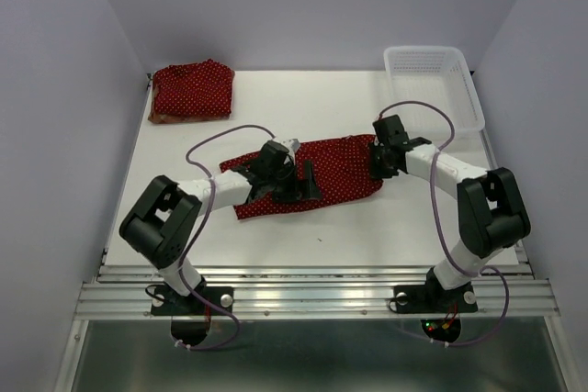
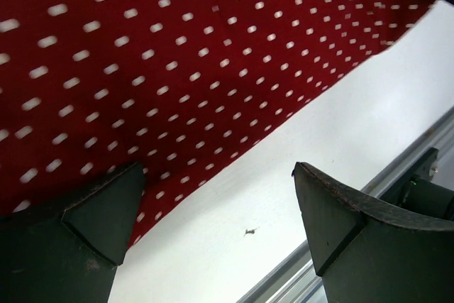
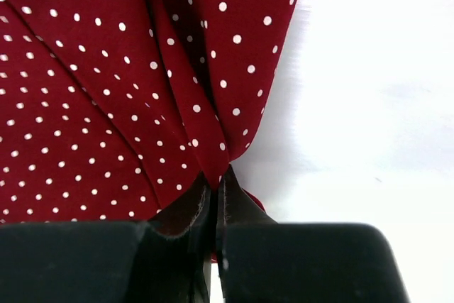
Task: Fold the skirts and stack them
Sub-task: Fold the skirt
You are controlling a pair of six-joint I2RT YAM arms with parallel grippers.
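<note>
A dark red skirt with tiny white dots (image 1: 322,176) lies spread across the middle of the table. It fills part of the left wrist view (image 2: 177,54) and part of the right wrist view (image 3: 128,90). My left gripper (image 1: 292,185) is open and empty, its fingers (image 2: 99,211) over the skirt's near hem. My right gripper (image 1: 378,161) is shut on the skirt's right edge, the cloth pinched into folds at the tips (image 3: 215,179). A folded dotted dark red skirt (image 1: 191,91) lies at the back left, with a strip of another cloth under its near edge. No checked skirt is visible.
A white plastic mesh basket (image 1: 432,84) stands at the back right. The table's near edge has a metal rail (image 1: 312,296), also seen in the left wrist view (image 2: 397,182). Purple walls close in on the left, back and right.
</note>
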